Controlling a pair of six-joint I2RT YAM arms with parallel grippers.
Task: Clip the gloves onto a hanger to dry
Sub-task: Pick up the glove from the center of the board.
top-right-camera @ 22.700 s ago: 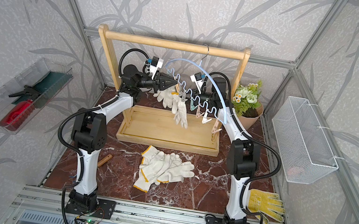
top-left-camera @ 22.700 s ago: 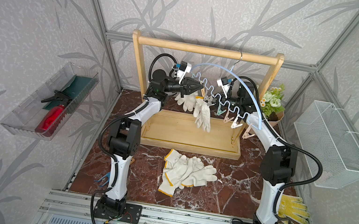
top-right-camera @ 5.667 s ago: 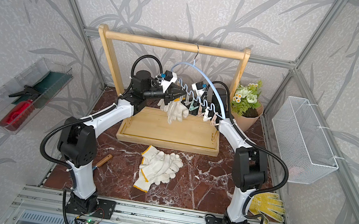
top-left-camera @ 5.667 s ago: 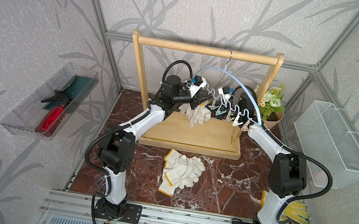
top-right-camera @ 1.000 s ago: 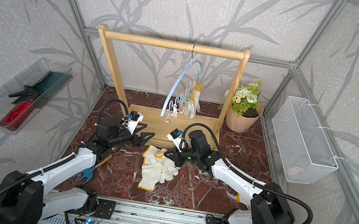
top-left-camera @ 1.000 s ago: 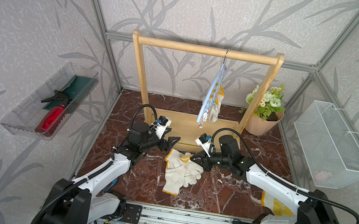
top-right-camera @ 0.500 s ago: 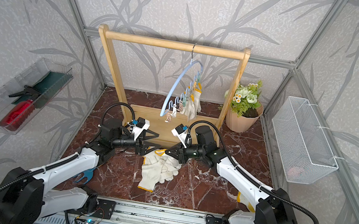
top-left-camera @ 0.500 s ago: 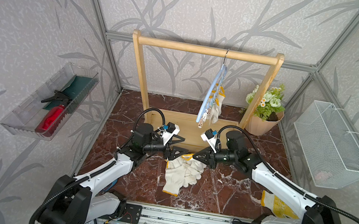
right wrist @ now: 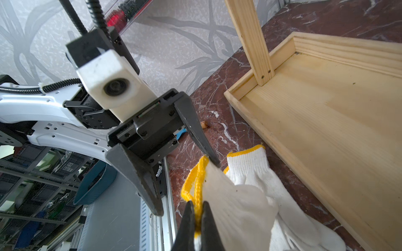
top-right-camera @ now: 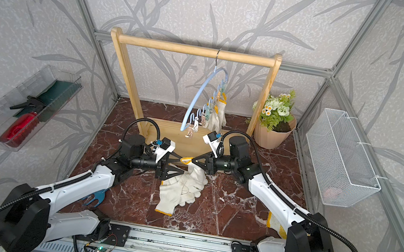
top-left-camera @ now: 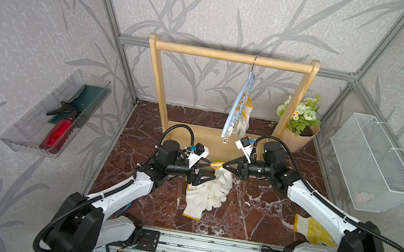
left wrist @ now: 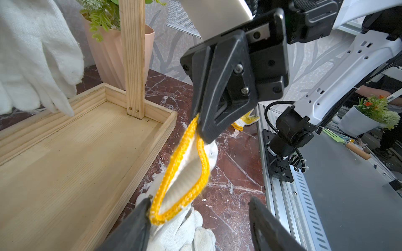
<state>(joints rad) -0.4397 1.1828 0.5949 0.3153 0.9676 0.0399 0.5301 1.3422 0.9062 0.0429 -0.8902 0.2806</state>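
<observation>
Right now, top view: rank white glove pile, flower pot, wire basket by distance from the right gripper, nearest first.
1. White glove pile, on the floor under the right gripper and its held glove.
2. Flower pot, back right beside the rack post.
3. Wire basket, on the right wall.

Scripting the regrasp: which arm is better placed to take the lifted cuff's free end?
Left, probably. The left gripper is open, with the yellow cuff of the held glove between its fingers, touching one. The right gripper is shut on the cuff's other end.
</observation>
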